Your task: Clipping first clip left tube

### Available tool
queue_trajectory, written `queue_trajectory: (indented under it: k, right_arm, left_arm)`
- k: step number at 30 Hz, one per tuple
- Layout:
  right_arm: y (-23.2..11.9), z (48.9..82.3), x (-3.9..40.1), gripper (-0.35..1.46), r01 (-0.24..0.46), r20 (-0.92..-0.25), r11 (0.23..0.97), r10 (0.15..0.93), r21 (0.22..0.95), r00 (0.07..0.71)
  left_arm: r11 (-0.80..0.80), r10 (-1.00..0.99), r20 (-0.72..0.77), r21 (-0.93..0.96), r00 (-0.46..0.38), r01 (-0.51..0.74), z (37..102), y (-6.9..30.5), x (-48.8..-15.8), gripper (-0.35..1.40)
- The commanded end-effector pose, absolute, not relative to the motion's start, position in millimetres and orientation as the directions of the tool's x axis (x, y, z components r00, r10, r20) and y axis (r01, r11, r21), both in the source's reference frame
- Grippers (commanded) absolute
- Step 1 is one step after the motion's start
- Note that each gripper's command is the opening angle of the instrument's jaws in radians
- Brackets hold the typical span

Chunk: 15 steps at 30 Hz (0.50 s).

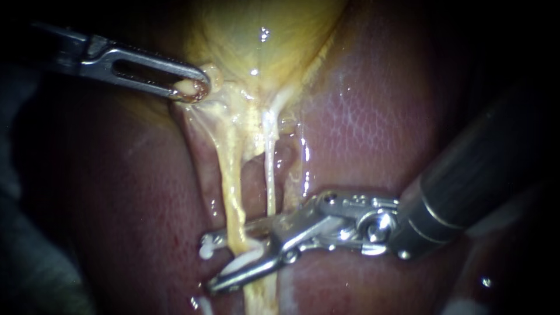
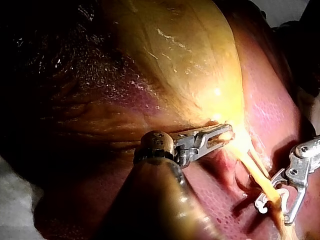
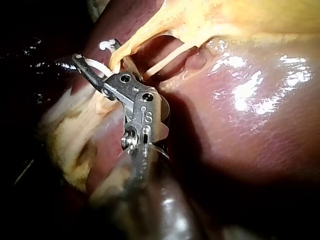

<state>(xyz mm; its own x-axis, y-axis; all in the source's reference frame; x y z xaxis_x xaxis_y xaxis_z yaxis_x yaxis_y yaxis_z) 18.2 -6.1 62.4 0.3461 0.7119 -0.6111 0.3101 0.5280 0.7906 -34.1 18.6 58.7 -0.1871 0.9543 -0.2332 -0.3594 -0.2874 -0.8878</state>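
1. Left tube [image 1: 233, 198] — the thicker, yellow one. Runs from the gallbladder's neck at the far end toward the near edge. Threads between the right instrument's jaws in its near stretch.
2. Clip [image 1: 245, 261]: white, seated in those jaws and hooked round the left tube. Looks not yet squeezed flat, which suggests the site is being settled before closing.
3. Right instrument [image 1: 207, 262]: enters from the right and reaches leftward across the tubes. Jaws apart, one behind the left tube and one in front of it, so that closing would likely press the clip across the tube squarely.
4. Right tube [image 1: 270, 175]: thin and pale, just right of the left tube. Slips behind the base of the jaws; cannot tell whether it lies clear of the clip.
5. Left instrument [image 1: 195, 87]: enters from the far left. Jaws clamped on yellow tissue at the gallbladder's neck — probably to hold both tubes taut and apart from the liver for access.
6. Gallbladder [image 1: 262, 52]: yellow, at the far middle. Liver [image 1: 361, 128]: dark red, spread under and on both sides of the tubes.
7. Count: two tubes, one clip, two instruments, one gallbladder, one liver.
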Motion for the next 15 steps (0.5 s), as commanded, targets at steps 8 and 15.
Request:
queue_trajectory:
  k: [8, 15]
  right_arm:
    - [-6.3, 62.6, 17.9, 0.41, 0.311, -0.613, 0.529, 0.710, 0.790, 0.348]
    - [-6.6, 62.8, 17.8, 0.35, 0.314, -0.614, 0.529, 0.709, 0.788, 0.347]
  left_arm:
    - [-0.287, 0.954, -0.233, -0.888, -0.187, -0.359, 58.7, 18.6, -34.1, -0.35]
    - [-0.287, 0.954, -0.234, -0.887, -0.185, -0.361, 58.8, 18.6, -34.1, -0.35]
